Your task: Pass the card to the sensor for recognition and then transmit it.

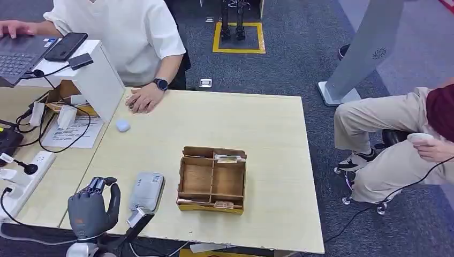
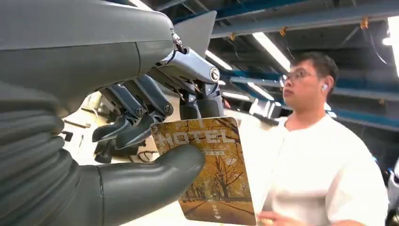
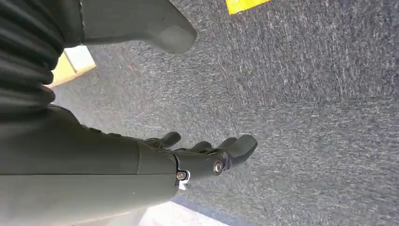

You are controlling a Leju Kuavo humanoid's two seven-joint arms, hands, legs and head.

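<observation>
So we've got the card (image 2: 207, 174) in our left hand (image 2: 141, 141) right now, thumb pressed on its printed face and the darker fingers (image 2: 136, 125) behind it, pinching it near one end; most of the card sticks out free past the thumb; it's the one with the autumn trees and "HOTEL" on it. In the head view the left hand (image 1: 92, 210) sits at the near edge of the table (image 1: 267, 160), just beside the grey sensor (image 1: 146, 191), which lies flat just left of the wooden box (image 1: 212, 179).

Handling-wise we'd guess it's a thin, stiff, very light plastic card; glossy, so probably slick under a rubbery thumb; it won't break but it could pivot or slide out if the pinch loosens. Holding it by one end seems right, since the free part can then lie over the sensor.

Our right hand (image 3: 207, 153) hangs over the carpet (image 3: 306, 94), fingers loosely spread, holding nothing.

A person (image 1: 123, 37) sits on the far side of the table from the sensor.
</observation>
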